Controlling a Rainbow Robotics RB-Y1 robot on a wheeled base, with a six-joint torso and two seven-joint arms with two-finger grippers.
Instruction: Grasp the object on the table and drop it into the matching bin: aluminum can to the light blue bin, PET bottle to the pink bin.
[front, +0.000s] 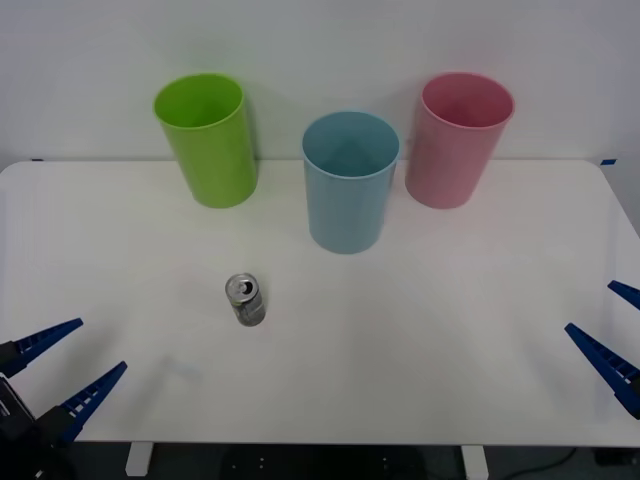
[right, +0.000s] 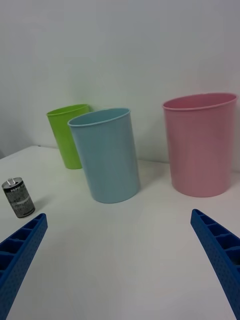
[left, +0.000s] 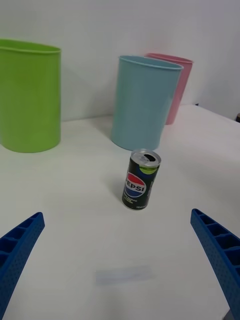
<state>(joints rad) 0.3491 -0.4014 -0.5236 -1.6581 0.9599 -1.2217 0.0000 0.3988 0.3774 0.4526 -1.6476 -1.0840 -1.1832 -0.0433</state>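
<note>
The robot's left hand has two long blue fingers. Each one gets thin toward its tip, like a wedge. The fingers have little ribs along one side and tiny bumps on the flat face. They join a black block at the base, maybe a mount. The right hand has the same blue, ribbed, pointed fingers.

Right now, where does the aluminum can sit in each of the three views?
Front view: aluminum can, upright, left of centre on the table.
Right wrist view: can at the left edge.
Left wrist view: can, central.
Shared landmark: light blue bin behind it.
</note>
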